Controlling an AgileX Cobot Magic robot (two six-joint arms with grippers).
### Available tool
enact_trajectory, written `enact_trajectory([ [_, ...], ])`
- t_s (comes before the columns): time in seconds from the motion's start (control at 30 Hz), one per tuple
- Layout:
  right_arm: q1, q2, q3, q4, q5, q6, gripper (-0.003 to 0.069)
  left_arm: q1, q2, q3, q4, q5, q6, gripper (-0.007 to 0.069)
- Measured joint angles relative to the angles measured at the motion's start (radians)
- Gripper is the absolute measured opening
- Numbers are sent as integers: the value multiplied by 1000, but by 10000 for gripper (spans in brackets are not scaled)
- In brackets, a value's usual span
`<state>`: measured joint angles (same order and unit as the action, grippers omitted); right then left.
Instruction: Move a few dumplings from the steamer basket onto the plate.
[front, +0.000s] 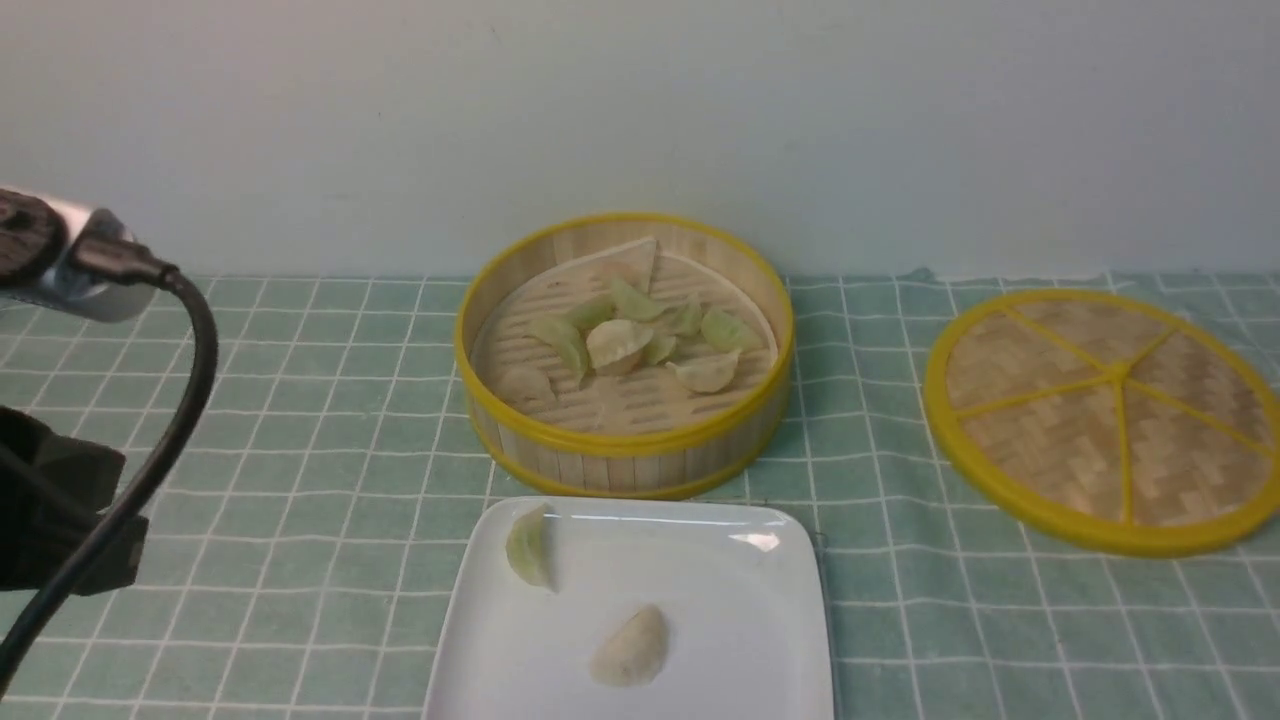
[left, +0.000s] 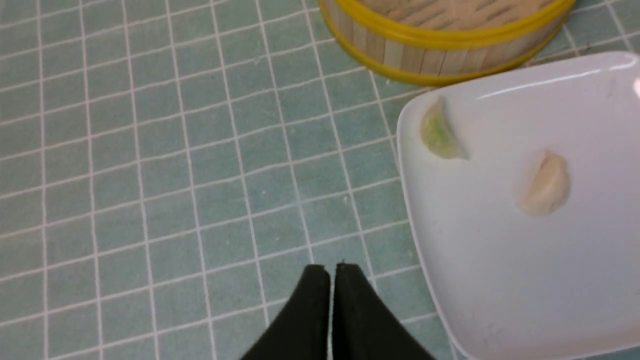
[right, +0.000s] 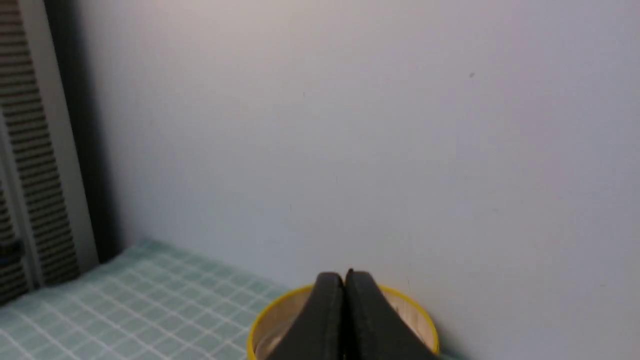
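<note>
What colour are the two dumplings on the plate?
The corner dumpling is pale green, the middle dumpling whitish-beige. Clearest in the left wrist view.

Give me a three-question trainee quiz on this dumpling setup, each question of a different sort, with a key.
1. How many dumplings lie on the plate?
2. True or false: the left gripper is holding a dumpling.
3. Where is the lid relative to the steamer basket?
A. On top of it
B. Flat on the cloth, to its right
C. Leaning on the plate

Key
1. Two.
2. False: its fingers are shut with nothing between them, over bare cloth.
3. B.
</note>
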<state>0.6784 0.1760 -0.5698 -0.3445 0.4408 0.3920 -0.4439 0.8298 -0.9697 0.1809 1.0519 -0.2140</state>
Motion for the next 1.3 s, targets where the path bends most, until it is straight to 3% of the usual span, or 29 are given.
enact_trajectory([
  [0.2, 0, -190, 118, -207, -19, 198, -14, 0, -14, 6, -52, -107, 12, -6],
  [0.37, 0, -190, 124, -228, -44, 273, -14, -1, -173, 67, -69, -204, 17, -6],
  [0.6, 0, -190, 126, -231, -50, 280, -14, -1, -519, 204, -72, -352, 17, -6],
  [0.73, 0, -190, 126, -231, -50, 280, -14, -1, -623, 254, -72, -357, 17, -6],
  [1.3, 0, -190, 126, -231, -51, 280, -14, 12, -709, 343, -56, -394, 27, -6],
])
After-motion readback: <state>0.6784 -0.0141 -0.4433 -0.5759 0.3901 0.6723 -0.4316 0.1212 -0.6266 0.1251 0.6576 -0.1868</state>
